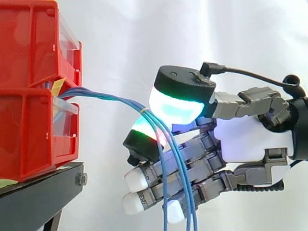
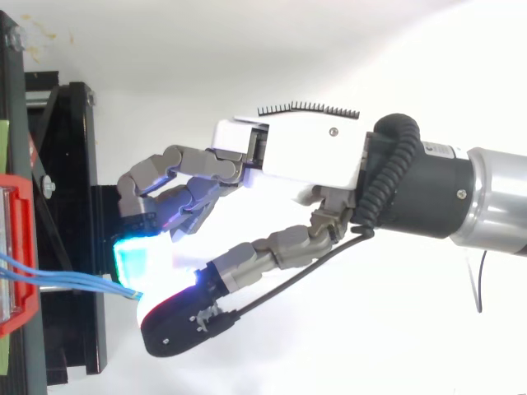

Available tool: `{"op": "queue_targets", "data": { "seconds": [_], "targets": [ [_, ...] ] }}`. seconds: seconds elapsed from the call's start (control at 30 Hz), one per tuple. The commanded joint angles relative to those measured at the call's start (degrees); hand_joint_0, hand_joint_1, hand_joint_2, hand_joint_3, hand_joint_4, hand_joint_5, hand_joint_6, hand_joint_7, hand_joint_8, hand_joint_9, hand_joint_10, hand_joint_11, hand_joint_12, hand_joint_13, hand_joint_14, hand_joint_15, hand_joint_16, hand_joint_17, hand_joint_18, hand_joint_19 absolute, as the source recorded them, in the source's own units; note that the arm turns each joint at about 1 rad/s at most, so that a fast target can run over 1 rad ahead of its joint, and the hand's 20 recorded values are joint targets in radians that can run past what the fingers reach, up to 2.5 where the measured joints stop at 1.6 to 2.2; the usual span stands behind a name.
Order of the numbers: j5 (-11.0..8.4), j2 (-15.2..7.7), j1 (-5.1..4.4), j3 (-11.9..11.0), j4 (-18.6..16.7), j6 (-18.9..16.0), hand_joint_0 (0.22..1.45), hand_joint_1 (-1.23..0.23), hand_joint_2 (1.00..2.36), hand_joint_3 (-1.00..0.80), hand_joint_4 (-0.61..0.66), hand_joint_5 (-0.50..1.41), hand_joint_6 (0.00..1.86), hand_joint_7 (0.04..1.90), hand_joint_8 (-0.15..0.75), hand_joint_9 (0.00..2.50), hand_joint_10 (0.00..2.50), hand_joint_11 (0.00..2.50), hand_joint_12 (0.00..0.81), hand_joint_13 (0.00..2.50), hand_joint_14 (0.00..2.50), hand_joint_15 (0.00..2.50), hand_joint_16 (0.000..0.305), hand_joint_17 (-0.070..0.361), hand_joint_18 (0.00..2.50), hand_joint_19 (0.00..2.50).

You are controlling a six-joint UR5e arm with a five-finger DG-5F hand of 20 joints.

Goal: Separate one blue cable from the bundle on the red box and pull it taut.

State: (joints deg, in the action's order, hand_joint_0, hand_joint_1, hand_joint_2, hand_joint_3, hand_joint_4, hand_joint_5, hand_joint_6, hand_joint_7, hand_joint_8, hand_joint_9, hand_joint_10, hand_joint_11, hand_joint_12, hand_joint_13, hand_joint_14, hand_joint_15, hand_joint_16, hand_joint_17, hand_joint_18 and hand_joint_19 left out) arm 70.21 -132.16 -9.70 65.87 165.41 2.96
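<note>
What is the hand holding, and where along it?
The blue cables, pinched between the glowing fingers of the hand partway along, where they bend downward a short way out from the red bins.

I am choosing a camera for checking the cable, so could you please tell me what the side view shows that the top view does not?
Side view: the thin blue cables sag out from between two stacked red plastic bins and hang down past the white lower fingertips. Top view: the silver tubular robot arm at the right edge. Both: the robot hand pinching the cables between glowing pads, beside the black metal stand.
</note>
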Motion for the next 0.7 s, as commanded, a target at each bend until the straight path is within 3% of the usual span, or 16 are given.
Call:
{"op": "queue_targets", "data": {
  "seconds": [0.0, 0.1, 0.5, 0.57, 0.6, 0.67],
  "targets": [
    [0.01, -0.03, -0.06, 0.05, 0.00, 0.03, 0.66, -0.87, 1.02, -0.22, 0.16, -0.19, 0.83, 1.16, 0.332, 0.74, 0.01, 0.41, 0.376, 0.55, 0.01, 0.21, 0.050, 0.112, 0.69, 0.45],
    [-0.08, -0.03, -0.06, -0.04, 0.00, 0.03, 0.68, -0.88, 1.02, -0.13, 0.17, -0.19, 0.83, 1.13, 0.325, 0.73, 0.01, 0.41, 0.373, 0.54, 0.01, 0.21, 0.049, 0.111, 0.68, 0.45],
    [-0.96, -0.47, -0.15, 0.05, -1.58, 0.21, 0.64, -0.78, 1.02, -0.22, 0.19, -0.17, 0.77, 1.12, 0.334, 0.76, 0.01, 0.42, 0.370, 0.55, 0.01, 0.22, 0.049, 0.111, 0.68, 0.48],
    [-2.45, -0.56, -0.41, 0.14, -3.51, 0.03, 0.63, -0.78, 1.02, -0.23, 0.19, -0.17, 0.76, 1.14, 0.333, 0.76, 0.01, 0.41, 0.372, 0.55, 0.01, 0.22, 0.049, 0.111, 0.68, 0.48],
    [-4.47, -1.09, -0.67, 0.14, -5.10, -0.50, 0.63, -0.78, 1.02, -0.23, 0.19, -0.17, 0.76, 1.14, 0.333, 0.76, 0.01, 0.41, 0.372, 0.55, 0.01, 0.22, 0.049, 0.111, 0.68, 0.48],
    [-5.62, -1.17, -0.76, 0.23, -5.71, -1.03, 0.63, -0.77, 1.02, -0.23, 0.19, -0.17, 0.75, 1.16, 0.333, 0.76, 0.01, 0.41, 0.373, 0.55, 0.01, 0.22, 0.049, 0.111, 0.68, 0.48]
  ]
}}
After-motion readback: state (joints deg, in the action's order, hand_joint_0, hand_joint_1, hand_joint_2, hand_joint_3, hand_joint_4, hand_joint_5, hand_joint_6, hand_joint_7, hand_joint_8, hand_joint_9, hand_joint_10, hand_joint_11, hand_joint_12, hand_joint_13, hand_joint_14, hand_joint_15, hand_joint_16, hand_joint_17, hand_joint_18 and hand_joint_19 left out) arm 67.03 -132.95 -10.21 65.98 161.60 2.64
